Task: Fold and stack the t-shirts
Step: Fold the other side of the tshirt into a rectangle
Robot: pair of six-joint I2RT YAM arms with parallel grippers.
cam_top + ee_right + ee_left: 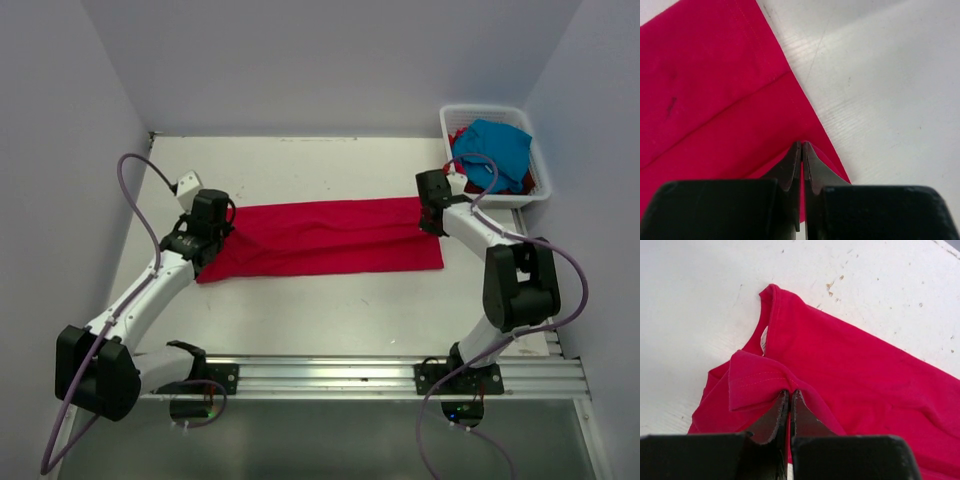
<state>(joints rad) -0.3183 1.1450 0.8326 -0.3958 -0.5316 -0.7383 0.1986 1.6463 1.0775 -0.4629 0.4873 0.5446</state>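
A crimson red t-shirt lies stretched in a long folded band across the middle of the table. My left gripper is shut on the shirt's left end; in the left wrist view my left gripper pinches a fold of red t-shirt beside the neck opening. My right gripper is shut on the right end, and the right wrist view shows my right gripper clamping the edge of the red t-shirt. A turquoise blue t-shirt lies in the basket over more red cloth.
A white slatted basket stands at the back right corner of the table. Grey walls close in the left, back and right sides. A metal rail runs along the near edge between the arm bases.
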